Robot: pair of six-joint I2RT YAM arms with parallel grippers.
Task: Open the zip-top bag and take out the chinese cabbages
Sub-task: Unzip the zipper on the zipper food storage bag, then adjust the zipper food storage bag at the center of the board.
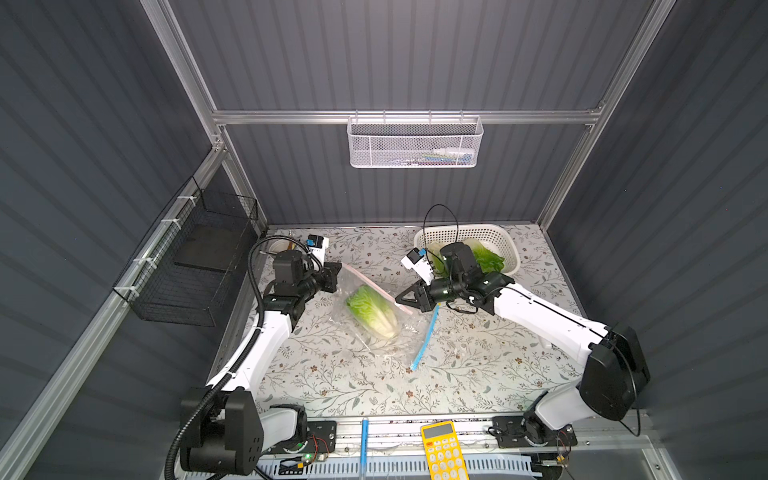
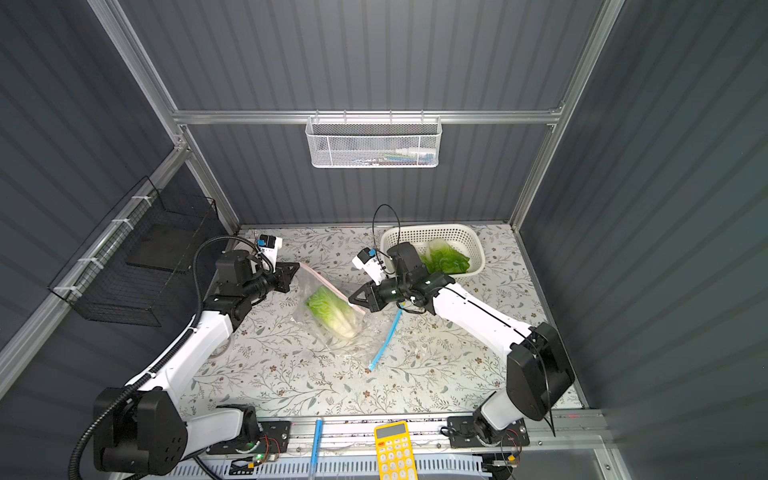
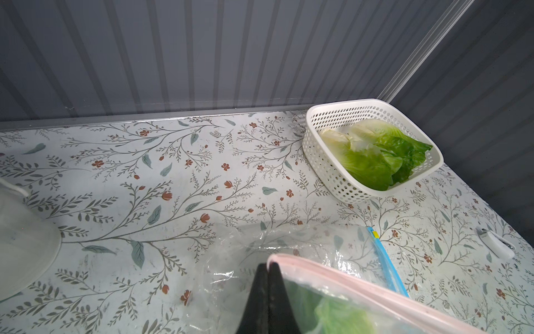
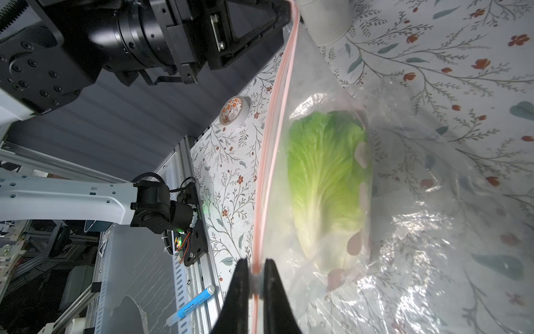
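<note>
The clear zip-top bag (image 1: 401,347) lies mid-table. One of the chinese cabbages (image 1: 374,309) (image 2: 334,311) (image 4: 326,179) is inside it, leaves toward the back left. The bag's pink zip strip (image 1: 370,286) (image 4: 274,115) is stretched taut above the table between both grippers. My left gripper (image 1: 338,270) (image 3: 267,267) is shut on its far-left end. My right gripper (image 1: 400,298) (image 4: 255,269) is shut on its other end. A second bag's blue strip (image 1: 424,340) (image 3: 387,266) lies on the table, apart from the pink one. Two more cabbages (image 1: 490,257) (image 3: 372,156) lie in the white basket (image 1: 511,245) (image 3: 323,170).
The basket stands at the back right, close behind my right wrist. A roll of tape (image 4: 235,111) lies by the left edge. A yellow calculator (image 1: 442,449) and a blue marker (image 1: 364,440) rest on the front rail. A black wire basket (image 1: 195,266) hangs on the left wall.
</note>
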